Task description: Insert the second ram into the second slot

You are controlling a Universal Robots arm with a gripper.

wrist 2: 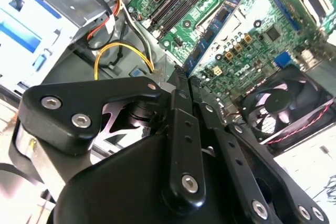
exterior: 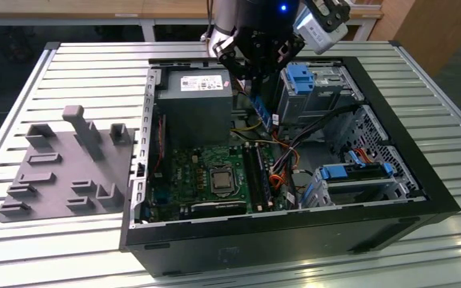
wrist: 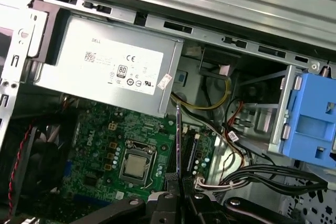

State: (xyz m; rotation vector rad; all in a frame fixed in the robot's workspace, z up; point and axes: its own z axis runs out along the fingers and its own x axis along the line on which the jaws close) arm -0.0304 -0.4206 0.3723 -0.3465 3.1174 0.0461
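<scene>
Evidently mid-carry, the gripper (wrist 2: 187, 80), fingers clamped on the ram (wrist 2: 212, 30), holds it hanging over the case (exterior: 278, 240) near the power supply (exterior: 194, 102) corner, apart from the slots (exterior: 256, 171), so seating probably calls for lining its edge with the free slot.

Black metal fingers (wrist 2: 179, 106) pinch a thin blue ram stick (wrist 2: 212, 32) dotted with dark chips. Beyond the fingers spreads a green motherboard (wrist: 100, 145) speckled with silver and black parts. To either side of the fingers show a grey power supply box (wrist: 105, 61) with a white label, yellow wires (wrist 2: 122, 45) and a light-blue plastic latch (wrist: 312, 124). The black computer case (exterior: 295, 240) sits on a silver ribbed worktop (exterior: 78, 66).
</scene>
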